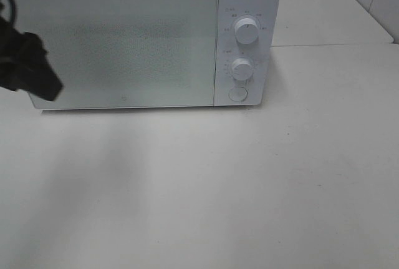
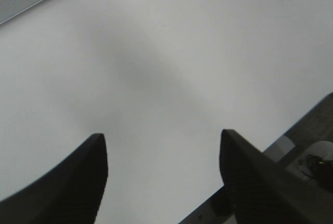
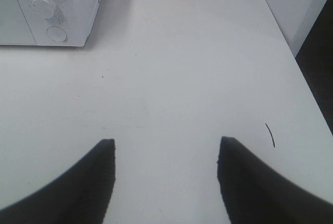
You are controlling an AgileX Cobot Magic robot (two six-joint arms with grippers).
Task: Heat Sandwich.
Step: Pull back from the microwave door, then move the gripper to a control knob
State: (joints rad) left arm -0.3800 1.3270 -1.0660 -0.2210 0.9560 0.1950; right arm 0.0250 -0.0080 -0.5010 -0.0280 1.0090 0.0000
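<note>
No sandwich in sight, so I'm guessing it sits behind the shut microwave door (image 1: 118, 44); left gripper (image 2: 162, 133) and right gripper (image 3: 165, 142) both hang empty, jaws apart, and next probably means twisting the lower knob (image 1: 242, 68) to start heating.

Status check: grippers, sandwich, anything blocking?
Left gripper open, empty. Right gripper open, empty. Sandwich not in view; microwave door shut. No obstruction seen.
</note>
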